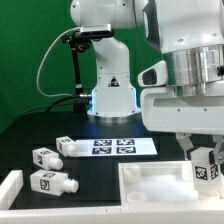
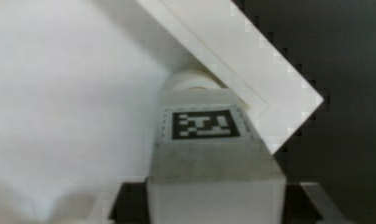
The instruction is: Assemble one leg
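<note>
My gripper (image 1: 205, 160) is shut on a leg (image 1: 207, 166), a stubby white peg with a square tag, and holds it upright over the near right corner of the large white panel (image 1: 165, 186). In the wrist view the leg (image 2: 206, 140) fills the middle between my dark fingers (image 2: 137, 203), its end against the panel's raised rim (image 2: 238, 70). Three more legs lie on the table at the exterior view's left: one (image 1: 72, 146) beside the marker board, one (image 1: 45, 157) in front of it, one (image 1: 50, 183) nearest the front.
The marker board (image 1: 113, 146) lies flat in front of the arm's base (image 1: 111, 100). A white rail (image 1: 10, 186) runs along the front left edge. A black stand with cables (image 1: 75, 60) rises at the back left.
</note>
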Available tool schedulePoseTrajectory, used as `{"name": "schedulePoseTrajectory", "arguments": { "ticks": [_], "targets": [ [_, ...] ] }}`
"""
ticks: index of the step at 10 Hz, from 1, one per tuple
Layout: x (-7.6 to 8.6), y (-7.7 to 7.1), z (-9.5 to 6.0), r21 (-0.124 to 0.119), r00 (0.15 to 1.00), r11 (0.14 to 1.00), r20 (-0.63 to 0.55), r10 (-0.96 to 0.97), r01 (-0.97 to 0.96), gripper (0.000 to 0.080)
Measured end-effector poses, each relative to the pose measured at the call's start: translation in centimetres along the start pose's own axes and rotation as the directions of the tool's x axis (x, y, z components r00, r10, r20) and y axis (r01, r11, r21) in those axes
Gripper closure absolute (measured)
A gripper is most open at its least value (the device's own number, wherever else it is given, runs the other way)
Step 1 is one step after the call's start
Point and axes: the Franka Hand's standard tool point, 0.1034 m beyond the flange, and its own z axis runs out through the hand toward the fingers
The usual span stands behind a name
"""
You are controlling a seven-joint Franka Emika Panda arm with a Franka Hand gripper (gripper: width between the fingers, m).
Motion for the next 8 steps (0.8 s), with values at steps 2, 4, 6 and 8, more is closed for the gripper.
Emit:
{"name": "schedulePoseTrajectory", "arguments": {
  "ticks": [2, 4, 6, 8],
  "targets": [
    [-0.1, 0.0, 0.0, 0.004, 0.985, 0.986, 0.015, 0.169, -0.169, 0.0513],
    [-0.1, 0.1, 0.1, 0.003, 0.991, 0.991, 0.017, 0.132, -0.132, 0.0512],
    [0.0, 0.1, 0.2, 0.005, 0.988, 0.988, 0.012, -0.151, 0.151, 0.0218],
    [-1.2, 0.0, 0.3, -0.006, 0.903, 0.903, 0.037, -0.428, 0.429, 0.0164]
  ]
}}
